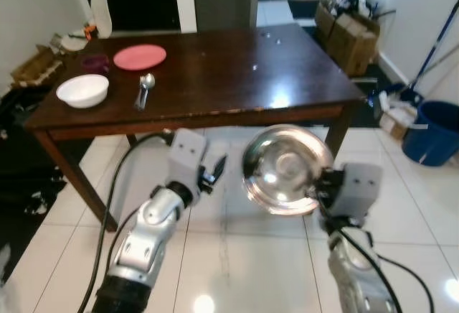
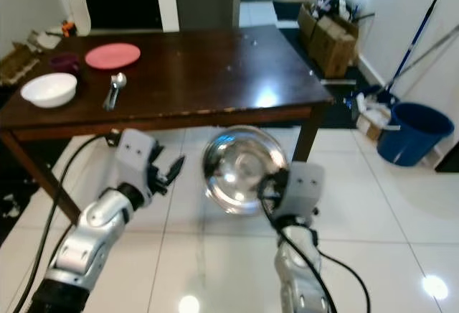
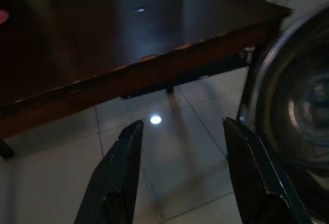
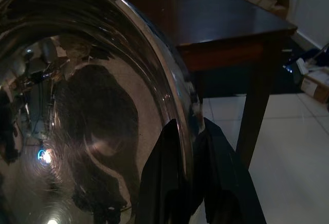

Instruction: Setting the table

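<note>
A shiny steel bowl (image 1: 285, 169) is hanging in the lower middle of the frame, tilted on edge with its hollow facing the camera, above the white tiled floor (image 1: 237, 255) and in front of the near edge of the dark wooden surface (image 1: 215, 76). The right tool (image 4: 191, 183) is pinching the bowl's rim at its lower right side, one black finger inside the bowl and one outside. The left tool (image 1: 213, 173) is sitting just left of the bowl, not touching it, with its fingers (image 3: 118, 178) spread apart and nothing between them. On the surface, at the upper left of the frame, a white bowl (image 1: 83, 90) is resting near the front corner, a metal spoon (image 1: 144, 89) is lying to its right, a pink plate (image 1: 140, 57) is sitting behind the spoon, and a small dark purple cup (image 1: 95, 62) is standing left of the plate. At the right edge, a blue bucket (image 1: 433, 132) is standing on the floor, with cardboard boxes (image 1: 351, 36) behind it in the upper right.
</note>
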`<state>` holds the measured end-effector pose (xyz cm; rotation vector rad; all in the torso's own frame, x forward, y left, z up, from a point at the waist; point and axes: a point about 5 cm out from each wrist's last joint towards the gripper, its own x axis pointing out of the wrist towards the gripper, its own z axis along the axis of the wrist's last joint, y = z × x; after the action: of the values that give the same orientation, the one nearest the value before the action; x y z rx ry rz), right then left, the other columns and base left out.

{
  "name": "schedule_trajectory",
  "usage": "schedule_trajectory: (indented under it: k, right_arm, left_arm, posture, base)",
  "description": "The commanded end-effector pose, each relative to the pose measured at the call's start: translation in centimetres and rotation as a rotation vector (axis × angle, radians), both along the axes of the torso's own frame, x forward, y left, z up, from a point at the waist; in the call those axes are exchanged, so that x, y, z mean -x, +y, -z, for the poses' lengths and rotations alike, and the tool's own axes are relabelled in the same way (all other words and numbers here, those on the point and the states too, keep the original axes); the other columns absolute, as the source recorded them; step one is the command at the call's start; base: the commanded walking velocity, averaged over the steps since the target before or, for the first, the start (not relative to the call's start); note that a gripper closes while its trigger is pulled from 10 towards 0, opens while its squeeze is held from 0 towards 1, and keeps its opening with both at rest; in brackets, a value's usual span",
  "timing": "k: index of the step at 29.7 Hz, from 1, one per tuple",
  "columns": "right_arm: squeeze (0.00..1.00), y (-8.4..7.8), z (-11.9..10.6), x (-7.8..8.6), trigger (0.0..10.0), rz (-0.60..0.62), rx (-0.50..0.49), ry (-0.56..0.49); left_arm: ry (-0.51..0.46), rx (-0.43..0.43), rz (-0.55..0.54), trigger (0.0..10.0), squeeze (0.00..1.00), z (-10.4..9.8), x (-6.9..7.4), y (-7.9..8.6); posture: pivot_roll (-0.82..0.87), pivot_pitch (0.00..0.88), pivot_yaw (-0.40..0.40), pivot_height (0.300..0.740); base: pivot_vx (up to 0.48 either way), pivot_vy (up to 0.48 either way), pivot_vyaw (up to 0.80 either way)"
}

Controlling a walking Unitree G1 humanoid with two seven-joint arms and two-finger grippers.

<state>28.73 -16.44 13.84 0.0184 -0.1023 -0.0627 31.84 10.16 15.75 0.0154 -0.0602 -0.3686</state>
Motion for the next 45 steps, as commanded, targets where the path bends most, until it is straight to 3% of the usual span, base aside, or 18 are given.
schedule_trajectory:
  k: [1, 4, 9, 15, 19, 45]
  right_arm:
    - [0.0, -0.1, -0.5, -0.2, 10.0, -0.017, 0.006, -0.018]
    - [0.0, 0.6, -1.0, -1.0, 10.0, -0.072, 0.008, -0.034]
    - [0.0, 1.0, -2.0, -1.8, 10.0, -0.108, 0.037, -0.066]
    - [0.0, 0.0, -3.1, -2.2, 10.0, -0.086, 0.045, -0.106]
    - [0.0, -1.8, -3.8, -2.2, 10.0, -0.004, 0.037, -0.131]
    - [0.0, -2.6, -2.9, -1.7, 10.0, 0.054, 0.034, -0.117]
  left_arm:
    - [0.015, 0.013, -0.032, 10.0, 0.0, 0.3, 0.5, 0.4]
    - [0.015, 0.024, -0.095, 10.0, 0.0, 0.6, 1.2, 1.3]
    - [0.013, 0.055, -0.125, 10.0, 0.0, 0.5, 1.9, 1.3]
    - [0.016, 0.068, -0.105, 10.0, 0.0, 0.2, 2.1, 0.6]
    - [0.009, 0.054, -0.065, 10.0, 0.0, -0.1, 1.8, -0.1]
    - [0.005, 0.044, 0.024, 10.0, 0.0, -0.5, 1.3, -1.8]
  posture:
    - [-0.09, 0.0, 0.079, 0.74]
    - [-0.06, 0.0, 0.045, 0.74]
    - [-0.04, 0.0, 0.021, 0.74]
    - [-0.04, 0.0, 0.037, 0.74]
    - [-0.06, 0.0, 0.062, 0.74]
    - [-0.1, 0.0, 0.105, 0.74]
  base:
    - [0.48, 0.0, 0.0]
    - [0.48, 0.0, 0.0]
    - [0.48, 0.0, 0.0]
    - [0.48, 0.0, 0.0]
    - [0.48, 0.0, 0.0]
    - [0.48, 0.0, 0.0]
